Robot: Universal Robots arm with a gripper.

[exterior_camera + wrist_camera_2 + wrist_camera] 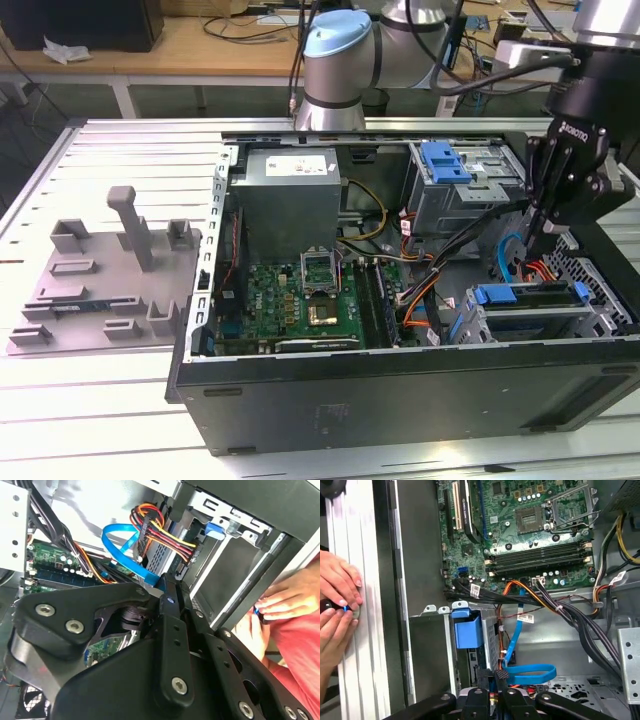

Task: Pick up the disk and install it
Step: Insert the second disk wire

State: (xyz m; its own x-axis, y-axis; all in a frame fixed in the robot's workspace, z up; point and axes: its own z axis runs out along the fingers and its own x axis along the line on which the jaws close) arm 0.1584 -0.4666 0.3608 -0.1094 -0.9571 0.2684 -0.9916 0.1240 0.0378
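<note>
Exterior view: the disk [530,302] sits in the lower drive cage [474,322], at the computer case's [400,400] corner on the exterior view's right. The gripper [529,243] hangs just above it, its fingers nearly closed.

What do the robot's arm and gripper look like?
The arm is silver-grey with a light blue round joint cap, and black cables hang beside it. The gripper is black, built of bolted link bars, with white lettering on its body.
</note>
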